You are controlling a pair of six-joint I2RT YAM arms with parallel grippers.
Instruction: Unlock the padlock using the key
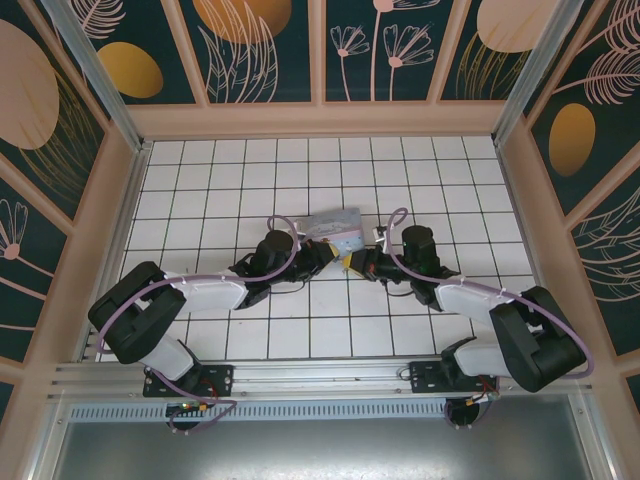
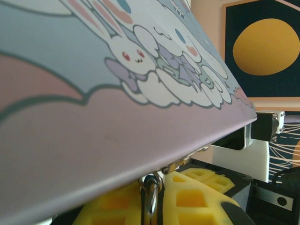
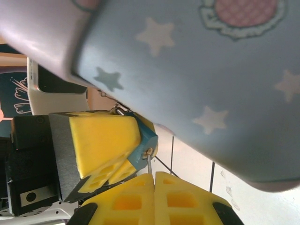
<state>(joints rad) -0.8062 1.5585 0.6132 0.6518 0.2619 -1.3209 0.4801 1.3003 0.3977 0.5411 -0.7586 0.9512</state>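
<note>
Left gripper [image 2: 155, 204] is clamped on the padlock [image 3: 146, 137], the blue body pinched between its yellow pads and the shackle rising just under the tin's [image 3: 211, 84] lower edge, directly above the fingers. Right gripper [image 3: 153, 187] is pressed together on the key [image 3: 149, 165], whose thin shaft stands out from the fingertips and meets the end of the padlock body; insertion depth cannot be told. Clearance above both grippers is tight under the tin's edge, while the tiled floor [image 1: 200, 190] lies open to either side of the wrists.
</note>
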